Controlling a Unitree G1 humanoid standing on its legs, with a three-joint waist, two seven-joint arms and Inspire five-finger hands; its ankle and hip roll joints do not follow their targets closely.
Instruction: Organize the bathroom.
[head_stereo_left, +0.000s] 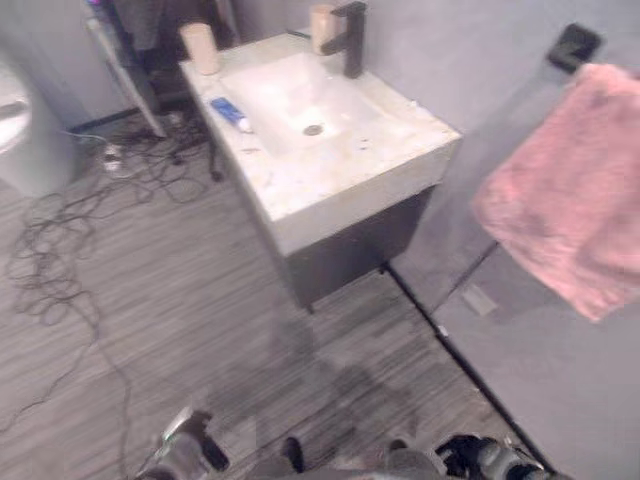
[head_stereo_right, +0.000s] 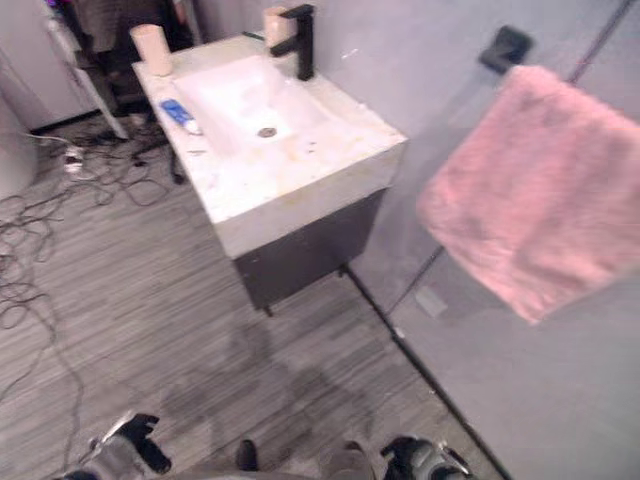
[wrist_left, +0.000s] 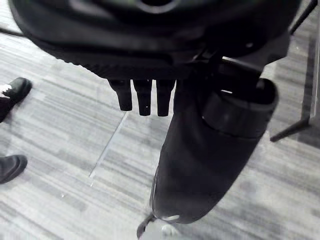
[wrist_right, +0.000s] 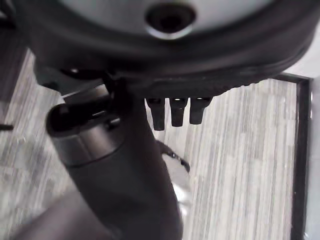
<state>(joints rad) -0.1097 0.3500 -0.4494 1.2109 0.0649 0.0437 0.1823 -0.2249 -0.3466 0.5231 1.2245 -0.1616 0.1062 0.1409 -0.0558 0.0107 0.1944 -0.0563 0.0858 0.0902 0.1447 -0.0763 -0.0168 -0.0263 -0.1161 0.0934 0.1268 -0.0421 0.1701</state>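
Left hand (wrist_left: 145, 95): dark fingers (wrist_left: 143, 101) hanging straight and relaxed over the grey striped plank floor (head_stereo_left: 150, 300), holding nothing; low at the body's side, well short of the white stone vanity with sunken basin (head_stereo_left: 330, 170), so judged idle.
Right hand (wrist_right: 175, 107): dark fingers (wrist_right: 177, 114) likewise straight and empty, above the floor beside the dark skirting line.
Blue-and-white toothpaste tube (head_stereo_left: 231, 114): lying loose on the vanity top, just left of the basin; likely what needs tidying.
Two beige cylindrical cups: one (head_stereo_left: 201, 47) at the vanity's far-left corner, one (head_stereo_left: 322, 27) beside the matte black faucet (head_stereo_left: 349, 37) behind the basin; probable home for the tube.
Pink terry towel (head_stereo_right: 530, 190): draped from a black wall bar, right of the vanity.
Black shoes (wrist_left: 14, 92): the robot's own feet, on the floor.
Stage: judged early; nothing grasped.
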